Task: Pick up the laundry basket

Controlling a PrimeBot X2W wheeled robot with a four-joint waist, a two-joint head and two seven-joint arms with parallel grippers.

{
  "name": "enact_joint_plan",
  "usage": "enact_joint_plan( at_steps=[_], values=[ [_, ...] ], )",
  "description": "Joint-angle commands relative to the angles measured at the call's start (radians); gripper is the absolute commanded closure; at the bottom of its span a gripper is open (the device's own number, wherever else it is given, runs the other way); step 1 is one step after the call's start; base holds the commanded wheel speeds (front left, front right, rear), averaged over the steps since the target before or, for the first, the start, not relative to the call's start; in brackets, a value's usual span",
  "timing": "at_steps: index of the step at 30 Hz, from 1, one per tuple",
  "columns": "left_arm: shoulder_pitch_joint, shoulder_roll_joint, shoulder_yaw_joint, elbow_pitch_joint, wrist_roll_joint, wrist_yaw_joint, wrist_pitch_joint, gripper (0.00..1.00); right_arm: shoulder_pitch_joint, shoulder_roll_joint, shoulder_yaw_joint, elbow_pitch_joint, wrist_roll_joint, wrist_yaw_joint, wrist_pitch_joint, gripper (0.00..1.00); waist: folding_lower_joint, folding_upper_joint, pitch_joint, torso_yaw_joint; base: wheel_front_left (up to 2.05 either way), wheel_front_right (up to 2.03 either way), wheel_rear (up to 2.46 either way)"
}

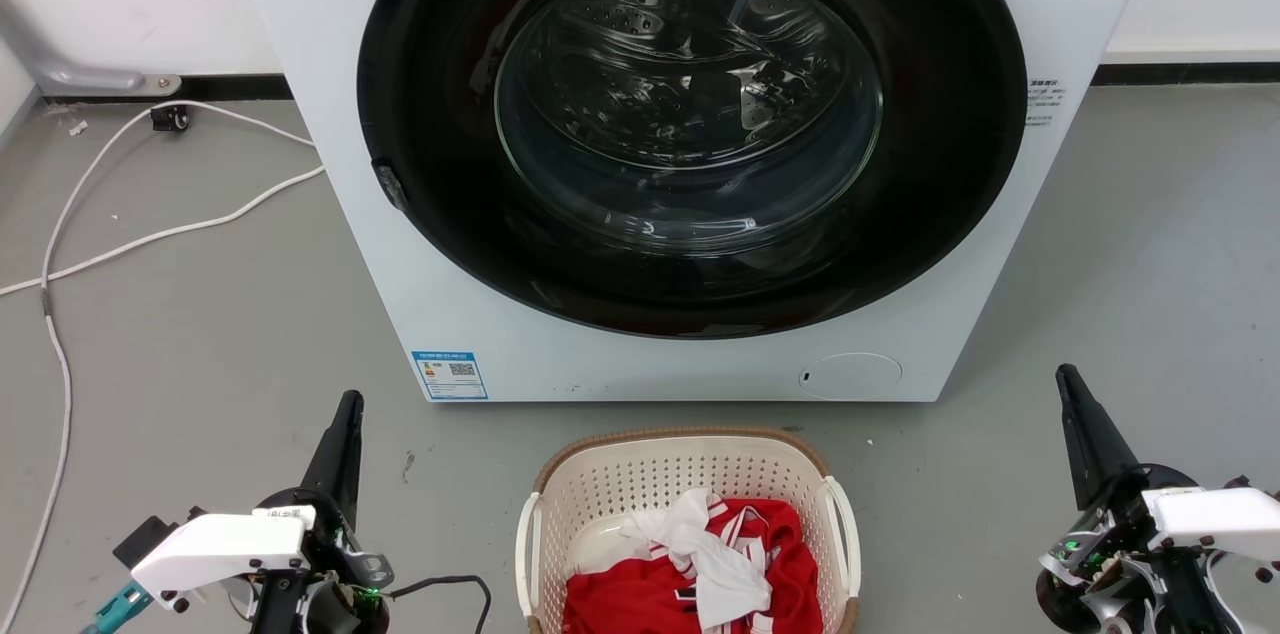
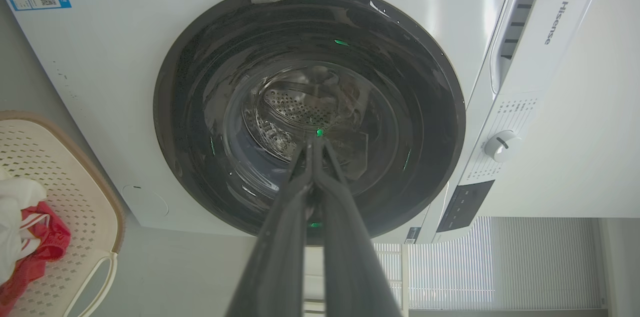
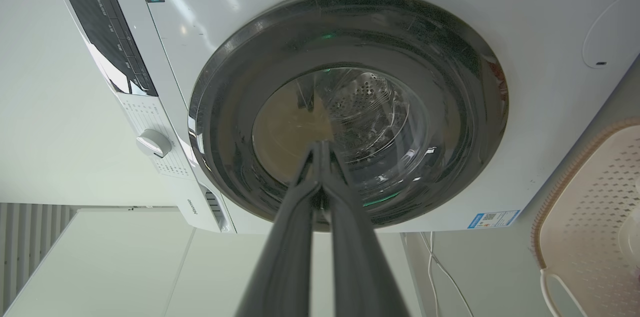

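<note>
The laundry basket (image 1: 640, 474) is cream-white and perforated, with a brown rim and white side handles. It stands on the floor at the bottom centre of the head view, holding red and white clothes. My left gripper (image 1: 349, 406) is to its left and my right gripper (image 1: 1066, 381) is to its right, both well apart from it and shut on nothing. In the left wrist view the basket (image 2: 75, 192) lies at the left edge, with my left gripper (image 2: 314, 141) shut. The right wrist view has the basket (image 3: 590, 197) at the right edge and my right gripper (image 3: 320, 146) shut.
A white front-loading washing machine (image 1: 420, 314) with a dark round door stands just behind the basket. White cables (image 1: 150, 234) trail over the grey floor at the left. Bare floor lies between each gripper and the basket.
</note>
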Motion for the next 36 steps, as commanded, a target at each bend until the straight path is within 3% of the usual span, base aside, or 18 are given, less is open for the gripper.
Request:
enact_joint_plan(
  at_steps=[1, 36],
  values=[
    [-0.01, -0.002, 0.003, 0.001, 0.003, -0.004, 0.005, 1.0, -0.01, 0.003, -0.001, 0.001, -0.003, 0.0, 0.002, 1.0, 0.0, 0.0, 0.0, 0.0, 0.0, 0.0, 0.0],
    [-0.01, -0.005, 0.008, 0.002, 0.009, -0.004, 0.007, 1.0, -0.01, 0.006, -0.006, 0.001, -0.007, 0.0, 0.005, 1.0, 0.0, 0.0, 0.0, 0.0, 0.0, 0.0, 0.0]
  ],
)
